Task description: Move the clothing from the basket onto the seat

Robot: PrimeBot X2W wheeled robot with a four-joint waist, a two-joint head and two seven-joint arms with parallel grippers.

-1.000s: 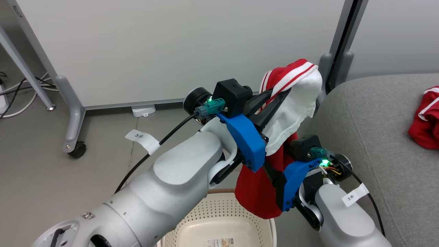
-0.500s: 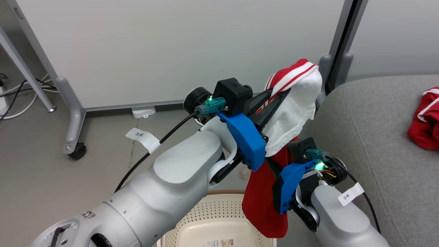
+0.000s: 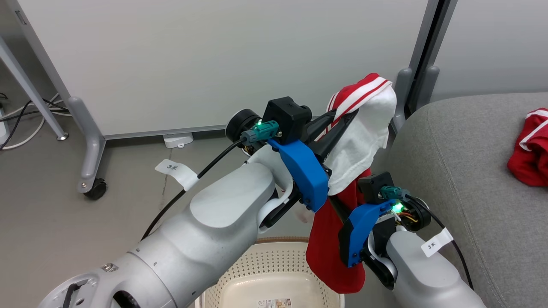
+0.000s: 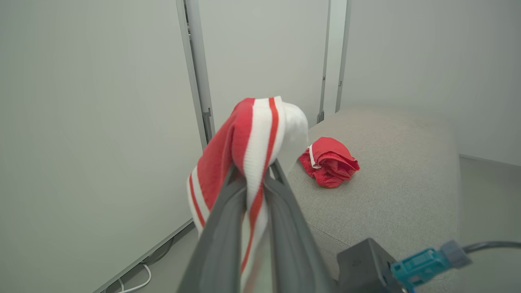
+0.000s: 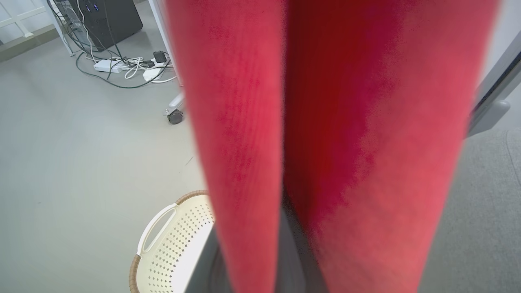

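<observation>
Head view first. The left gripper [image 3: 342, 119] is up high, jaws pinched narrow on the striped band of the soft bright red fabric garment with white stripes and white trim [image 3: 332, 239], so the cloth hangs clear above the cream perforated plastic basket with a brown rim [image 3: 265, 265]. Lower down, the right gripper [image 3: 336, 207] reaches into the hanging red body. We read that second hold as a way to take the garment over from the left gripper. The large light grey woven sofa [image 3: 462, 171] sits just beside us, with a second crumpled red garment with white trim [image 3: 528, 149] lying on it.

In the left wrist view the two fingers squeeze the band [image 4: 252, 130] between them, and the sofa [image 4: 399, 171] and the crumpled garment [image 4: 329, 162] lie ahead.

In the right wrist view red cloth [image 5: 325, 122] hangs right against the lens, with the basket [image 5: 175, 244] below. Those jaws are closed, seemingly nipping a fold.
</observation>
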